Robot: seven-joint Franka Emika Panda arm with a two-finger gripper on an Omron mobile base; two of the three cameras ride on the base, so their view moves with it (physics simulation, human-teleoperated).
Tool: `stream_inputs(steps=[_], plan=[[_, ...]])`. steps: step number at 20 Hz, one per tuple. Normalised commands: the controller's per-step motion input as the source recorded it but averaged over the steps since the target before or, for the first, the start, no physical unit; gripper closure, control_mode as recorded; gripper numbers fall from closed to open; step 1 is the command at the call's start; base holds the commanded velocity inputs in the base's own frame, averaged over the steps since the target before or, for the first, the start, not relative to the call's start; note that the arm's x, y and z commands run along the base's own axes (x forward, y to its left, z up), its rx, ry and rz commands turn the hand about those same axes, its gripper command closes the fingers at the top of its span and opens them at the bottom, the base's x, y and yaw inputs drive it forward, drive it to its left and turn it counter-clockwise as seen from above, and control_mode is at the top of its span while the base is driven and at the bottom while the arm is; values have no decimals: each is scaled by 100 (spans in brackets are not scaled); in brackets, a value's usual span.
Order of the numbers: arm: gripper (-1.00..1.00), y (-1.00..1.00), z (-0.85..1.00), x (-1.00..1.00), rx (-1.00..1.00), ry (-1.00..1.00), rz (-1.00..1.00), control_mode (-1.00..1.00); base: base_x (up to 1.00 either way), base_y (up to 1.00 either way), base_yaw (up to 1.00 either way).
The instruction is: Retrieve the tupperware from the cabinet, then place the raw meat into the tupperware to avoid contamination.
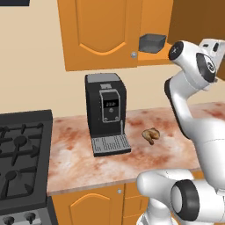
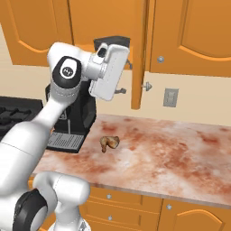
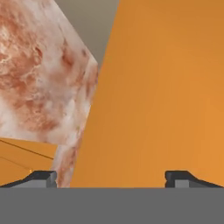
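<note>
The cabinet hangs above the counter with its right door swung open. On its shelf sits the tupperware, a low dark box, whose top edge also peeks out above my hand. The raw meat, a lumpy tan piece, lies on the marbled counter to the right of the coffee machine; it also shows as raw meat in the right base view. My gripper is raised to shelf height, close to the open door. In the hand view the gripper is open and empty, facing the orange door panel.
A tall black coffee machine stands on the counter under the cabinet. A black stove lies to the left. More orange wall cabinets hang to the right, above a wall switch. Low orange cabinets run below the counter edge.
</note>
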Motion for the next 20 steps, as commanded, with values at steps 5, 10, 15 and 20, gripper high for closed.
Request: stream_inputs(steps=[5,10,15,20], plan=[[-100,-47,-9,14,6,5,4,-100,0,0,0],[-100,-42,-6,18,7,3,7,-100,0,0,0],[-100,-18,-2,8,5,0,2,-100,0,0,0],[-100,-1,-2,0,0,0,0,-100,0,0,0]])
